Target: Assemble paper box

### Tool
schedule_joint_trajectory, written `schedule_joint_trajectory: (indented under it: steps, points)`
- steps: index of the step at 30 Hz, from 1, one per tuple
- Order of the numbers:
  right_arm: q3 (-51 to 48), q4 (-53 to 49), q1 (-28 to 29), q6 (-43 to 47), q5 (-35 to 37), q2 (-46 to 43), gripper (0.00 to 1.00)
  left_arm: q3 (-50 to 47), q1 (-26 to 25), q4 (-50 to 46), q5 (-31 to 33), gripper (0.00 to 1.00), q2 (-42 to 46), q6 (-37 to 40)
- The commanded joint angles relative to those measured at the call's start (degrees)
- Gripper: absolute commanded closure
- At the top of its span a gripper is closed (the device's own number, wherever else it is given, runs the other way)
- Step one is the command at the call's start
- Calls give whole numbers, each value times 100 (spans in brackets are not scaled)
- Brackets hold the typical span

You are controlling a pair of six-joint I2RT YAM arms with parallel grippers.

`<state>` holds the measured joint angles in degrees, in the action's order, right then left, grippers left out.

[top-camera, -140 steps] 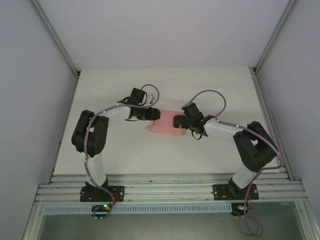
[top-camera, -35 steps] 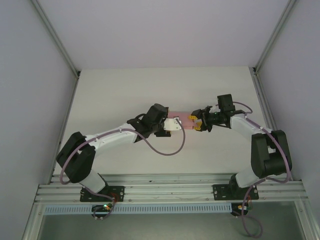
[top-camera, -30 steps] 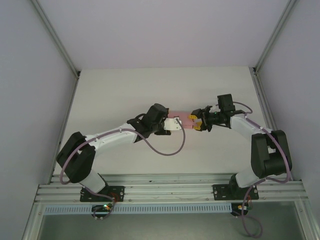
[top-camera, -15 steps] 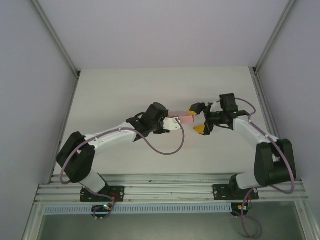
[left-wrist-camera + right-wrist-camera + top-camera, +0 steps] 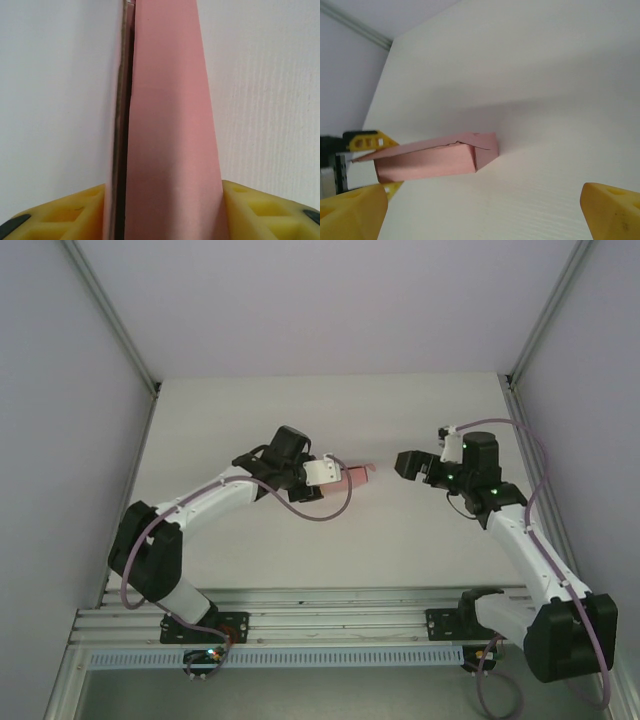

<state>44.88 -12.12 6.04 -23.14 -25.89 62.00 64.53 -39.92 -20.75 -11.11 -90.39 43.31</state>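
The paper box [image 5: 357,476] is a small pale pink folded box, held just above the white table [image 5: 330,410] near its middle. My left gripper [image 5: 335,473] is shut on its left end. In the left wrist view the box [image 5: 170,120] runs straight ahead between the yellow fingers [image 5: 265,210], with a dark seam along its left side. My right gripper [image 5: 400,465] stands open to the right of the box, clear of it. From the right wrist the box [image 5: 435,157] shows its closed end, ahead of my open gripper [image 5: 482,215].
Grey walls and aluminium frame posts [image 5: 530,350] bound the table on three sides. A rail [image 5: 340,625] along the near edge carries both arm bases. Bare tabletop lies behind and in front of the box.
My right gripper has let go of the box, opened wide and pulled back to the right. The left gripper keeps the box and has drawn it a little to the left.
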Motion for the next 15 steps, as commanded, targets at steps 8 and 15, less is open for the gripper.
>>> schedule_joint_trajectory:
  steps: [8, 15]
  points:
    - [1536, -1109, 882, 2290, 695, 1662, 22, -52, 191, 64, -462, 53, -529, -582]
    - [2253, -1461, 1066, 2889, 704, 2664, 39, 22, 280, 35, -602, 57, -716, -630]
